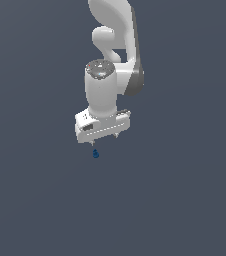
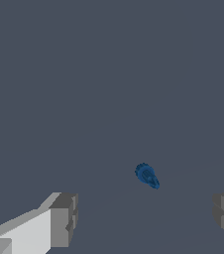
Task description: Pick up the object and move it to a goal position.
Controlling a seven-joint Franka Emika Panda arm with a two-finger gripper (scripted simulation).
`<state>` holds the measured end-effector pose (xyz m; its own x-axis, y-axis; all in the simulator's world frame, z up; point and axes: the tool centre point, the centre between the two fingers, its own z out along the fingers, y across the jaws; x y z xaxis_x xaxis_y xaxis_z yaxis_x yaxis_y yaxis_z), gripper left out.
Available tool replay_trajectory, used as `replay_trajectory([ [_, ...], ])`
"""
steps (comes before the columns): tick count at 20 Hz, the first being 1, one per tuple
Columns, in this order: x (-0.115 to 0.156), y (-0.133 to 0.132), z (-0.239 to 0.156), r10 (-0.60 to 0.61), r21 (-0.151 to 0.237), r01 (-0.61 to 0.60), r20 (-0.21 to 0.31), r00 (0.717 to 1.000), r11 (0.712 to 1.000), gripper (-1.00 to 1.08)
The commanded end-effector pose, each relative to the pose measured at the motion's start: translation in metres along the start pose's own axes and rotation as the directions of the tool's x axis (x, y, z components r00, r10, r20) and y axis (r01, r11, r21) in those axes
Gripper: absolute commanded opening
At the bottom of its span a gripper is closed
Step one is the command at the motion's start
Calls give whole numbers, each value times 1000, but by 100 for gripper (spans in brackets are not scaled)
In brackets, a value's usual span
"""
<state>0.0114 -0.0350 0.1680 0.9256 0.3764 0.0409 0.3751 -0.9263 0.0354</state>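
The object [image 1: 95, 154] is a tiny dark blue rounded blob with a small knob on top, lying on the dark grey floor. My white gripper [image 1: 105, 139] hangs just above it, with the object a little toward the exterior view's left of its middle. The jaws stand wide apart and hold nothing. In the wrist view the object [image 2: 147, 176] shows ahead of the gap between the two grey fingertips [image 2: 64, 220], apart from both. My gripper [image 2: 144, 216] is open there too.
The white arm [image 1: 112, 55] rises behind the gripper toward the top of the exterior view. The floor is a plain dark grey surface [image 1: 185, 200] with nothing else showing on it.
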Motion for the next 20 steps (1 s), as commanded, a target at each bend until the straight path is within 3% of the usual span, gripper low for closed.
replay_trajectory([
  [1, -2, 3, 5, -65, 1, 65, 4, 998, 998, 100],
  [10, -8, 13, 22, -288, 10, 287, 14, 958, 958, 100],
  [20, -16, 24, 41, -517, 26, 517, 17, 856, 856, 100],
])
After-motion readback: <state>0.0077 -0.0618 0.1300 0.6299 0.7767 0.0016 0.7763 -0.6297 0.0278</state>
